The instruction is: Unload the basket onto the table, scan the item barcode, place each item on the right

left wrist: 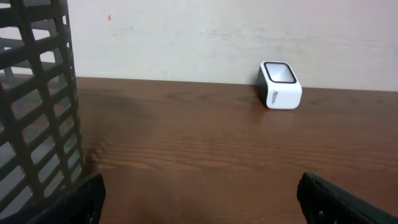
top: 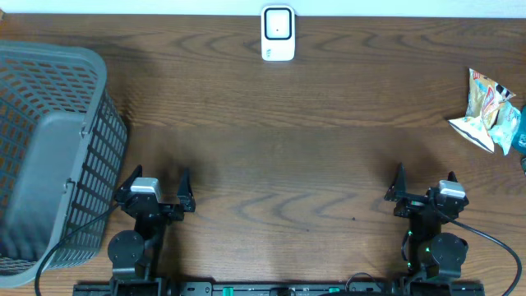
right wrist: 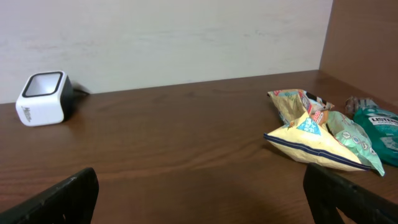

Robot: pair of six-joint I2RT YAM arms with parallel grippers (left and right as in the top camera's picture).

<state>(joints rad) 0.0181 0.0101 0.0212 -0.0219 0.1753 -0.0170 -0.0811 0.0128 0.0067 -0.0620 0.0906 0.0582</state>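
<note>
The left fingers (top: 184, 187) stand spread wide and hold nothing; in the left wrist view the 2 dark tips (left wrist: 81, 199) frame bare wood at the bottom corners. The right fingers (top: 399, 181) are also spread wide and hold nothing, and their tips (right wrist: 68, 196) sit low at both edges of the right wrist view. Both arms rest near the front edge of the brown wooden worktop (top: 271, 164), well apart from each other.

The white barcode scanner (top: 278, 33) stands at the middle of the far edge, close to the pale wall. From the left wrist it appears ahead and to the right (left wrist: 280, 85); from the right wrist it appears far to the left (right wrist: 43, 98). Its dark window faces upward and slightly toward the arms.

The snack bag (top: 485, 111), yellow and white with a crumpled top, lies flat at the far right of the worktop, ahead of the right arm and untouched (right wrist: 320, 134). Just beside it, at the very edge, lies a teal package (top: 516, 131), partly cut off by the frame (right wrist: 379, 127).

A grey slatted basket (top: 49, 156) fills the left side, just beside the left arm, and its wall rises close on the left in the left wrist view (left wrist: 37, 93).
</note>
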